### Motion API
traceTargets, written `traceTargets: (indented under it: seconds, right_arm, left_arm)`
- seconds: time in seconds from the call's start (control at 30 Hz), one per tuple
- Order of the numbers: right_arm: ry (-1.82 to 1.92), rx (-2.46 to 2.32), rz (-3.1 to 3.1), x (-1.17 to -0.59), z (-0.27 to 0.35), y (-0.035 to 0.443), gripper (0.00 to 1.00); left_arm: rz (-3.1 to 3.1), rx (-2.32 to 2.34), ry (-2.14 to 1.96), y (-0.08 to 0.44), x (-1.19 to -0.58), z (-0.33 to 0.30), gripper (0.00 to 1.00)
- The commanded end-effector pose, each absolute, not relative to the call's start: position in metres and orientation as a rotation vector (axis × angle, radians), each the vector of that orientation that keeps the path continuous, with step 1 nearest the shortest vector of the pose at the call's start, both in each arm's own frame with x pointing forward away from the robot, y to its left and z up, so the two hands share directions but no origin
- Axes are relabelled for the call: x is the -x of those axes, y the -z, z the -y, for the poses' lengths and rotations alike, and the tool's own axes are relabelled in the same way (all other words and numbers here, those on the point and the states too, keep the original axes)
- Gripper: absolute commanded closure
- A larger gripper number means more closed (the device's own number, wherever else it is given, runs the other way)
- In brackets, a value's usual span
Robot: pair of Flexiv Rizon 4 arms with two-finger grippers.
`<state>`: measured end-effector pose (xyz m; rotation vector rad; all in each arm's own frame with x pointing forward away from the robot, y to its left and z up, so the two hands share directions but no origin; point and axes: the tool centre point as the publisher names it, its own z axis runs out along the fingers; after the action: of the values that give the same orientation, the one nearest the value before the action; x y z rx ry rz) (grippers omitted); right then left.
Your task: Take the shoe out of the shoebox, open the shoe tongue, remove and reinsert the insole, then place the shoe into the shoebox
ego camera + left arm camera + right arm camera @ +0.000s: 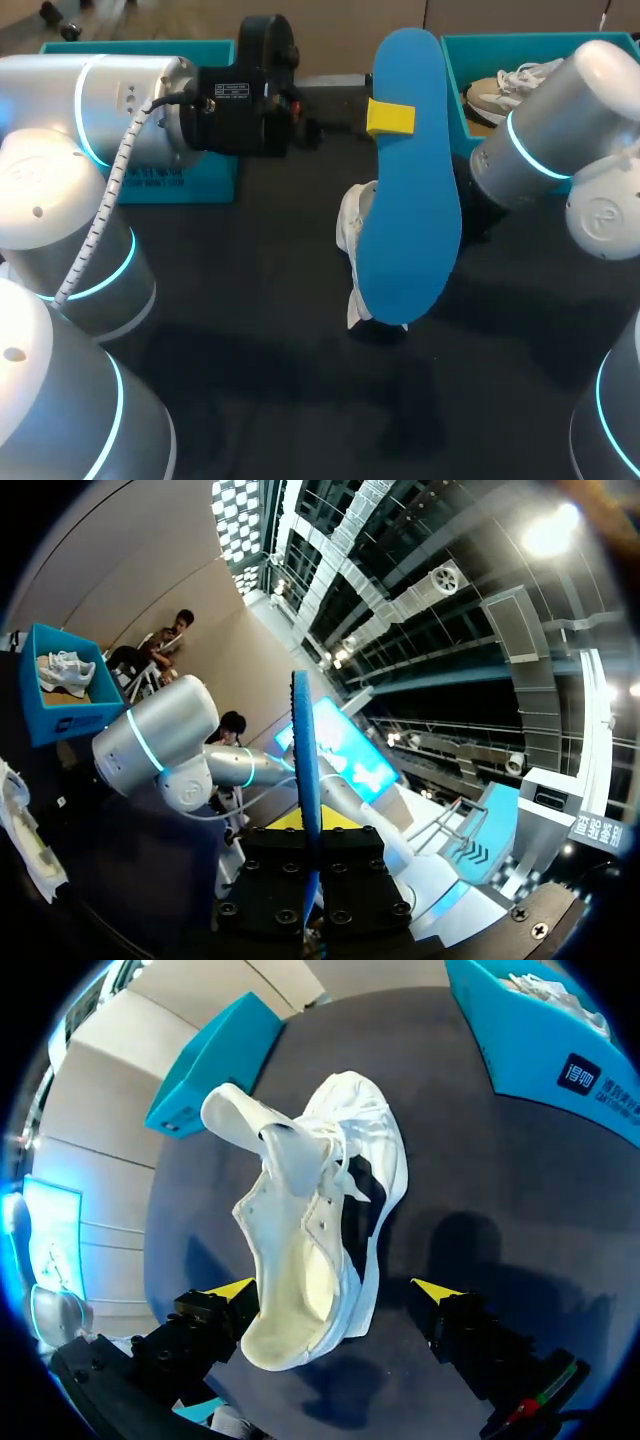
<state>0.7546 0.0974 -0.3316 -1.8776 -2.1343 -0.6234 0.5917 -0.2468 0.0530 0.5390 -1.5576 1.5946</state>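
A large blue insole (410, 200) is held up on end above the table, with my left gripper (390, 118) shut on it near its upper part; one yellow tip shows on its face. In the left wrist view the insole (305, 750) stands edge-on between that gripper's (305, 832) fingers. The white shoe (320, 1220) stands on its sole on the dark table, tongue pulled out, its empty heel end between the spread fingers of my right gripper (335, 1290), which is open. From the head view the shoe (352, 225) is mostly hidden behind the insole.
A teal shoebox (455, 80) at the back right holds another light shoe (500, 92). A second teal box part (190, 180) sits at the back left, under my left arm. My right arm (560, 130) slants in over the box's front.
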Motion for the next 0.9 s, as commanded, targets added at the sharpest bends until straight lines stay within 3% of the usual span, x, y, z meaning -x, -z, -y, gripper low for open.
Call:
traceTargets:
  seconds: [0.03, 0.9]
  right_arm:
    - [0.718, 1.851, 2.067, -0.754, -0.098, 0.324, 0.0]
    - [1.041, 1.593, 1.707, -0.767, -0.089, 0.235, 0.0]
  left_arm:
    - [1.558, -0.542, -1.596, -0.052, -0.59, 0.246, 1.0]
    - [1.558, -0.542, -1.596, -0.052, -0.59, 0.246, 1.0]
